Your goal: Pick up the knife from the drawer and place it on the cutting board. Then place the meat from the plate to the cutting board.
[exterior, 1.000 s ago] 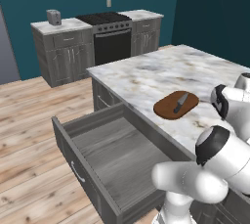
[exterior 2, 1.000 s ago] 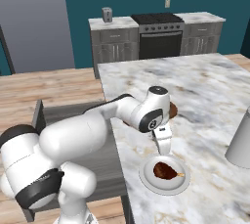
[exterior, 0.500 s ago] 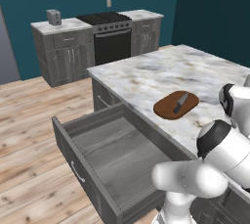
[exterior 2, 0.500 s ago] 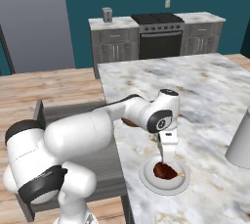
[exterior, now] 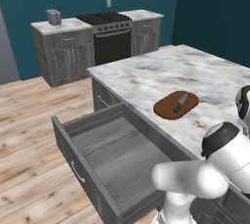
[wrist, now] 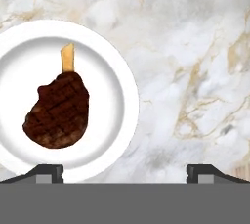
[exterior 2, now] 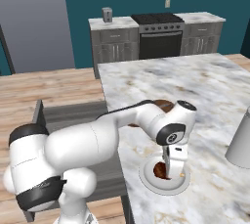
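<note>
The fingers [wrist: 49, 171] stand spread wide above the plate [wrist: 114, 81] at the frame's left; the meat [wrist: 57, 112] lies on it.

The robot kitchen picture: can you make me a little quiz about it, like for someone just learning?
1. True or false: the small dark-handled knife lies on the reddish-brown oval wooden cutting board.
2. Where is the dark reddish-brown lump of meat? A) in the wide grey wood-grain drawer B) on the round white plate C) on the cutting board
3. Fill in: the pincer hangs over the marble counter beside the plate with its fingers ____.

Key: 1 true. 2 B. 3 open, holding nothing.
</note>
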